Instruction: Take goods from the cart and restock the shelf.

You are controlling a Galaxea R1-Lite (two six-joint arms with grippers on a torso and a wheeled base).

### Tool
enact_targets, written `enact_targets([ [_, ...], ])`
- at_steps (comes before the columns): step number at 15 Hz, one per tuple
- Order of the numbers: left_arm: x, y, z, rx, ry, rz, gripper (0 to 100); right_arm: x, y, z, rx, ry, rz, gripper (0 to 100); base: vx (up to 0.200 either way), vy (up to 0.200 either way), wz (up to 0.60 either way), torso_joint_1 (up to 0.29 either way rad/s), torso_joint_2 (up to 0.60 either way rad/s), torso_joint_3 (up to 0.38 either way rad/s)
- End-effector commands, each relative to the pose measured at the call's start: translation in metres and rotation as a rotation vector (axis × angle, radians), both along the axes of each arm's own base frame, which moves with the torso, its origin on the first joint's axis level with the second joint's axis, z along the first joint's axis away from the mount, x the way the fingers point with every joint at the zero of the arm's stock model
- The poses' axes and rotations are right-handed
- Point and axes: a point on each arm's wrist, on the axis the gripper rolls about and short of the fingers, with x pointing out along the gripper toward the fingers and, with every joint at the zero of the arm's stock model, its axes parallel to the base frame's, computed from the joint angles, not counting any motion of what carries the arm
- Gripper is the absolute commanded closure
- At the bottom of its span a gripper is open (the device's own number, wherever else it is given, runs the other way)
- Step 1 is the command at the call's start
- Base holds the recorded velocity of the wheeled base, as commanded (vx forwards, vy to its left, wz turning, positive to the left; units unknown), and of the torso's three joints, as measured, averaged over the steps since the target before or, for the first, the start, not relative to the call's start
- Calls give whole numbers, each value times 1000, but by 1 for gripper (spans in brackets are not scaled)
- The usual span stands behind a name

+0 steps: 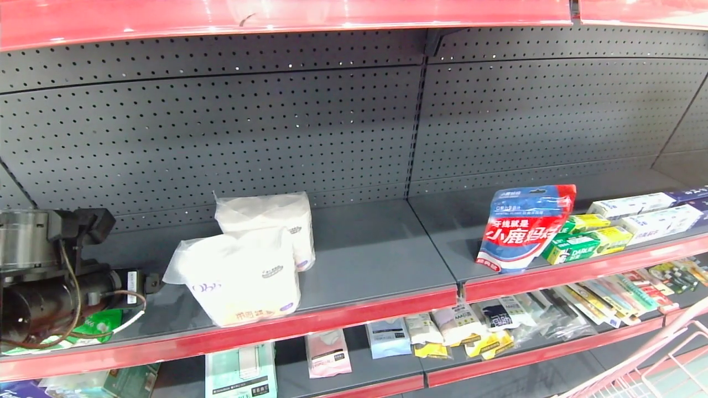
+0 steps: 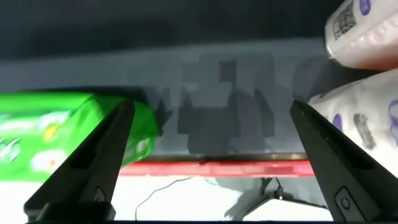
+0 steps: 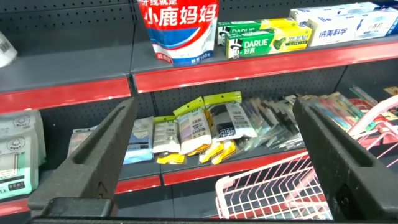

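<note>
The left tool (image 2: 211,109) is hovering low at the front edge of the grey shelf (image 1: 376,249), its fingers standing apart with nothing between them. A green pack (image 2: 56,134) is lying on the shelf just beside one finger. Two white tissue packs (image 1: 243,282) are crowding the other finger's side, one sitting behind the other. The right tool (image 3: 214,102) is hanging spread and empty, facing the lower shelf (image 3: 205,168) of small sachets (image 3: 186,127), with the pink wire cart (image 3: 273,186) near it. Farther right on the grey shelf, a blue-and-red pouch (image 1: 525,226) is standing upright just beside green toothpaste boxes (image 1: 586,240), and white boxes (image 1: 658,218) are lying beyond those.
</note>
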Motion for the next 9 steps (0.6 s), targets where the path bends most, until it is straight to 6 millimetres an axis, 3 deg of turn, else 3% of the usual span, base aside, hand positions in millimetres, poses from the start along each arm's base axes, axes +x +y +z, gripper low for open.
enact_targets([
  [1, 9, 0, -12, 5, 41, -7, 0, 0, 0, 0, 0, 1, 0, 0, 0, 0, 0, 0, 0, 0],
  [9, 31, -4, -23, -7, 64, -43, 0, 0, 0, 0, 0, 1, 0, 0, 0, 0, 0, 0, 0, 0],
])
